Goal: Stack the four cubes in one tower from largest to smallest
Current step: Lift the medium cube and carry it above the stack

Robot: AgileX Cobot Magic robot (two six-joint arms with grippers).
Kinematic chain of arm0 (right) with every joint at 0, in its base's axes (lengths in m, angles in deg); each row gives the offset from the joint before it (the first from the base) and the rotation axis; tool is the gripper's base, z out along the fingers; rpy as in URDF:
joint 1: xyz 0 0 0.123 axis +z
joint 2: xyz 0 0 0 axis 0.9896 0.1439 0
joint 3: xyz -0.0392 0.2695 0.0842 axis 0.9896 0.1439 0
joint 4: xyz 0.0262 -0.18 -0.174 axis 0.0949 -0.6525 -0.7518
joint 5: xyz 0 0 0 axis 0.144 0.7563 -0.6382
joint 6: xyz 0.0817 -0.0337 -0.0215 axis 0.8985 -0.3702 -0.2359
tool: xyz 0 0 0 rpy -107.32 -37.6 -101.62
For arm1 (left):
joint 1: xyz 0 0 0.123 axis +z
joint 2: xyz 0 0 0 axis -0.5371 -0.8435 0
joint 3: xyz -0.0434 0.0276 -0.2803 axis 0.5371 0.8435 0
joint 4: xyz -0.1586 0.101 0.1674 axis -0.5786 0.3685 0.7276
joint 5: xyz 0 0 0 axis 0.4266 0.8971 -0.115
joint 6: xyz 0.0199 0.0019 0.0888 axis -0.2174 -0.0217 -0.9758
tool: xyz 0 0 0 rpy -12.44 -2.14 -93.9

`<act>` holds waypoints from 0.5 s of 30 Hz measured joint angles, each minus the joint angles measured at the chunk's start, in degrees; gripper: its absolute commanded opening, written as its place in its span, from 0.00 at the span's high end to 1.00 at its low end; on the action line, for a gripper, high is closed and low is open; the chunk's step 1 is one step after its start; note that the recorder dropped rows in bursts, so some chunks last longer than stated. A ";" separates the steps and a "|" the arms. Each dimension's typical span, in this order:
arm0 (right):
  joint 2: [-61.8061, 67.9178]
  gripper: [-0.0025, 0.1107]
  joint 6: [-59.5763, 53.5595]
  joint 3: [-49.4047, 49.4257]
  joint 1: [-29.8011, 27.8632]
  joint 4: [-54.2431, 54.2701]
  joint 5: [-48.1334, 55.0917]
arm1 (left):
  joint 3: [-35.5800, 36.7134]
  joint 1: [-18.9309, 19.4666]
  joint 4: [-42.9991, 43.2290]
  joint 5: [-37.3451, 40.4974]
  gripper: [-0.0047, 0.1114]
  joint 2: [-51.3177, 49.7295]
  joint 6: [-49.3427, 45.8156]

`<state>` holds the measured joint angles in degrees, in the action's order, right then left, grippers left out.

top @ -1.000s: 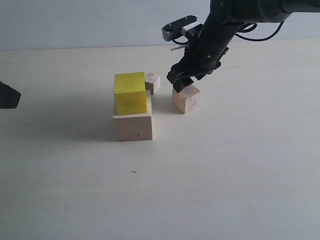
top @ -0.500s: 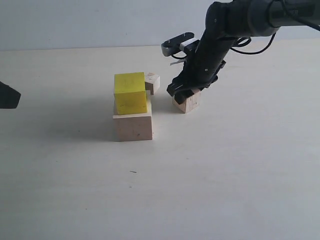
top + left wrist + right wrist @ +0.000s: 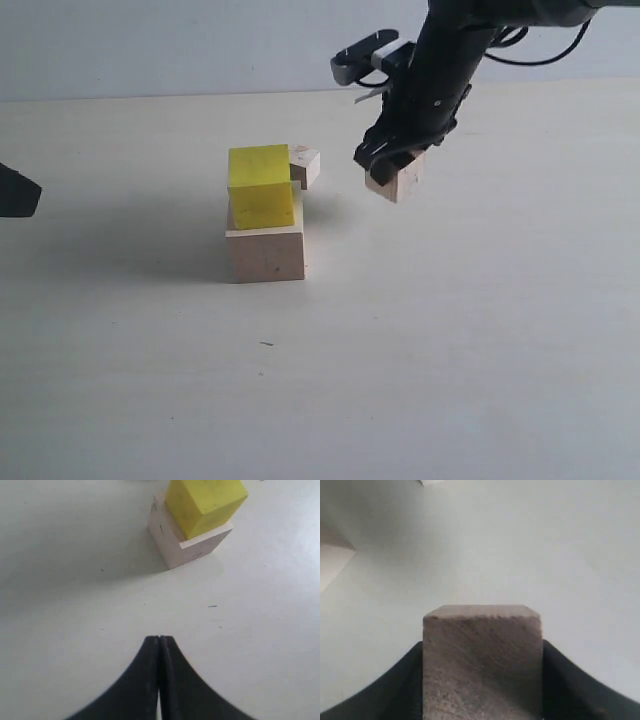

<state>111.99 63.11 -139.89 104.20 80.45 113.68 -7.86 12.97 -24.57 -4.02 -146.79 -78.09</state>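
Note:
The bright yellow cube (image 3: 262, 186) rests on the large pale wooden cube (image 3: 266, 252), left of centre; the left wrist view shows the same pair, yellow cube (image 3: 205, 502) on large cube (image 3: 187, 545). A tiny wooden cube (image 3: 304, 164) sits on the table just behind them. My right gripper (image 3: 388, 164) is shut on the medium wooden cube (image 3: 397, 180), held clear of the table to the right of the stack; that cube (image 3: 482, 660) fills the space between the fingers in the right wrist view. My left gripper (image 3: 159, 639) is shut and holds nothing, hovering over bare table.
The pale table (image 3: 450, 330) runs wide around the cubes, with a light wall behind. A dark part of the left arm (image 3: 15, 190) pokes in at the left edge. A small dark speck (image 3: 266, 344) lies in front of the stack.
My right gripper came down over the medium cube, closed on it and lifted it off the table, slightly to the right. The stack and tiny cube have not moved.

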 measured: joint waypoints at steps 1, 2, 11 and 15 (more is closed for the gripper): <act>-1.46 0.98 -2.11 0.00 0.00 -0.22 0.72 | 0.00 0.00 0.00 0.00 0.96 0.00 0.00; -2.92 0.98 -4.52 0.00 0.00 -0.22 1.46 | 0.00 0.00 0.00 0.03 0.96 0.00 0.00; -13.27 0.98 -27.22 0.00 0.11 17.03 4.71 | 0.00 0.00 0.00 1.62 0.96 0.00 -1.47; -15.36 0.98 -32.81 0.00 0.11 20.87 5.70 | 0.00 0.00 0.00 1.72 0.96 0.00 -1.79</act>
<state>96.62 30.30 -139.89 104.31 101.32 119.38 -7.86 12.97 -24.57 -2.30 -146.79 -79.88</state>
